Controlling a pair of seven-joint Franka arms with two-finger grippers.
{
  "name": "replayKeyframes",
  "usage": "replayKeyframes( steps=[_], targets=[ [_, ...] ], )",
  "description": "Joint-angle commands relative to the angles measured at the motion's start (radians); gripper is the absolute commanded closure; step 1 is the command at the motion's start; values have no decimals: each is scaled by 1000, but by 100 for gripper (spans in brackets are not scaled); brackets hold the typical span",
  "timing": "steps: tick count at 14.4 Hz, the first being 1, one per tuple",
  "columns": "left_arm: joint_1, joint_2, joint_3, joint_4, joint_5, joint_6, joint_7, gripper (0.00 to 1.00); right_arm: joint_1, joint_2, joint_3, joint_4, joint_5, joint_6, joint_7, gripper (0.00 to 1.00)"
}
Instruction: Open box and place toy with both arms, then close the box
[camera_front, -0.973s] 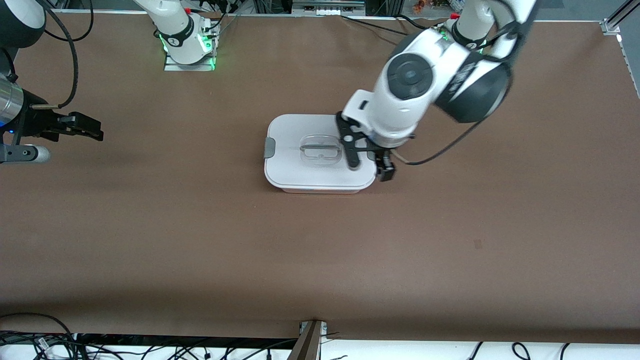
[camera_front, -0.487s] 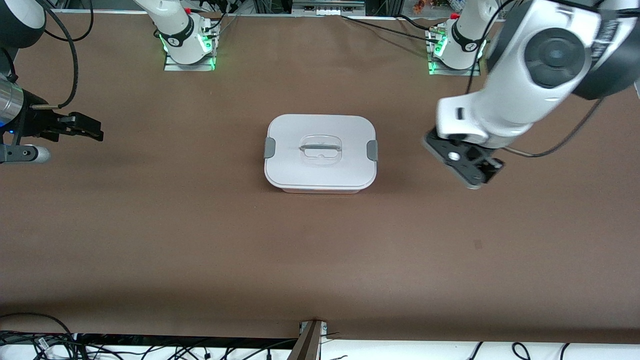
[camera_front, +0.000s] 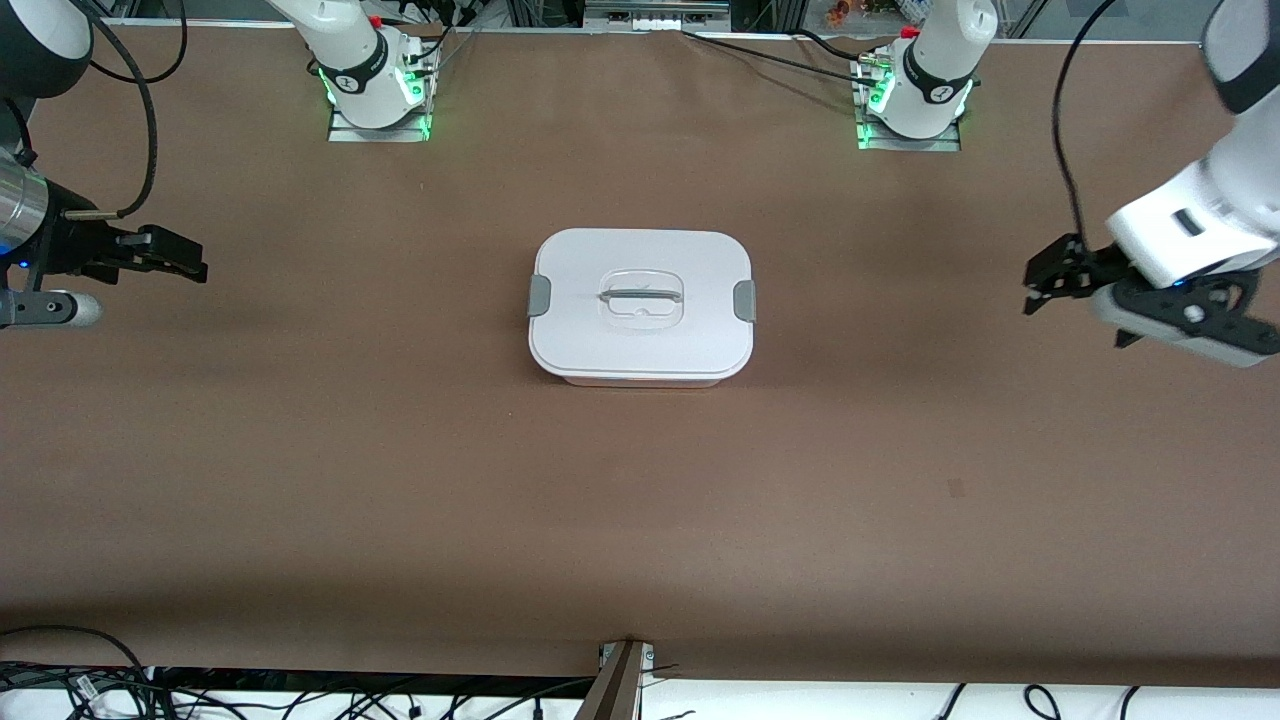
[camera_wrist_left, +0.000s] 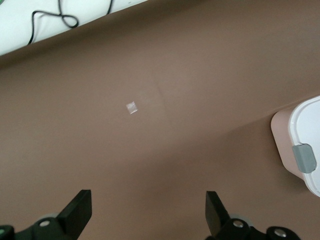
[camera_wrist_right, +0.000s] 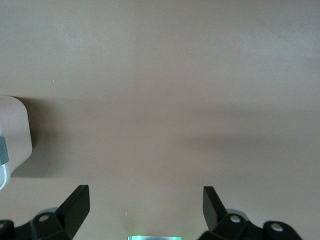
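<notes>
Left end effector fingers apart, over bare tabletop at its arm's end.
Right end effector waits, fingers apart, well apart from box; box mid-tabletop, lid on.

White arms, dark grey joints, black cables, black tools (green-lit bases).

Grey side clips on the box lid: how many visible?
2 on the box lid: one clip at the right arm's end, one clip at the left arm's end. None hidden, apparently.
</notes>
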Motion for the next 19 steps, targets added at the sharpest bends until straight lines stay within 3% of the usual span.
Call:
replayKeyframes(
  steps=[1,4,12,19],
  targets=[
    [-3,-152,4,-180,-9,83,-100,0,4,2,-5,5,0,2,-7,0],
    [6,-165,1,-166,40,75,-209,0,6,3,-5,6,0,2,-7,0],
    [8,-137,-6,-85,31,58,-200,0,4,3,-5,5,0,2,-5,0],
    [8,-119,-1,-87,31,3,-193,0,4,3,-5,5,2,2,-5,0]
  ],
)
